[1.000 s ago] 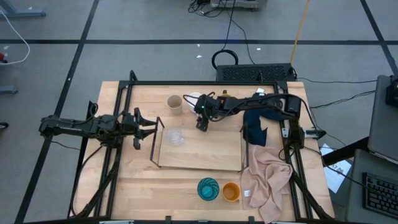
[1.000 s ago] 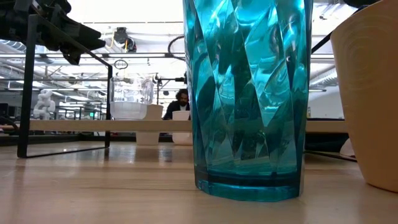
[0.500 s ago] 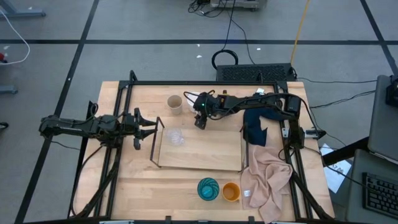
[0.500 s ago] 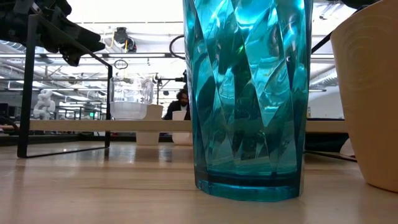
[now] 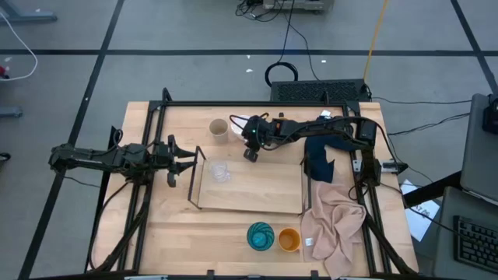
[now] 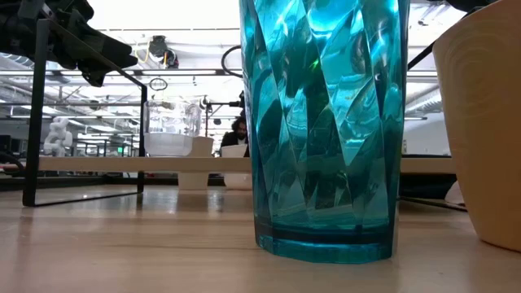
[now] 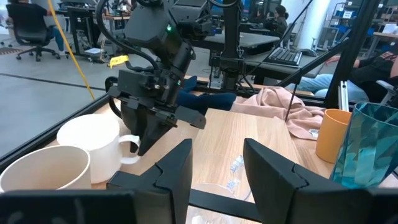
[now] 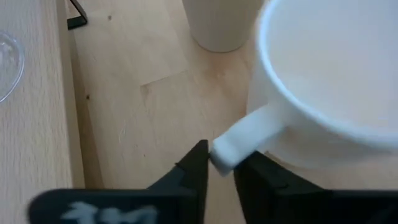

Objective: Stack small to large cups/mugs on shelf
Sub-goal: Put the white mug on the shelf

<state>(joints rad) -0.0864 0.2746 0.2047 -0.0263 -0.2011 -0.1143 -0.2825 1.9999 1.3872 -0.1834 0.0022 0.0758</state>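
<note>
Closing since a second ago, right gripper (image 8: 217, 163) on the white mug's handle (image 8: 242, 138), mug body just beyond, far from idle, spread left gripper (image 7: 214, 165).

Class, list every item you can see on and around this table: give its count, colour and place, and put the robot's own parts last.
clear glass: 1, transparent, on shelf's left end
shelf: 1, light wood, black wire frame, table centre
white mug: 1, far side, handle between right fingers
beige cup: 1, left of mug
teal cup: 1, near edge
orange cup: 1, beside teal cup
cloths: 2, pinkish-beige and navy, right side
left gripper: open, left of shelf
right gripper: closing on mug handle
</note>
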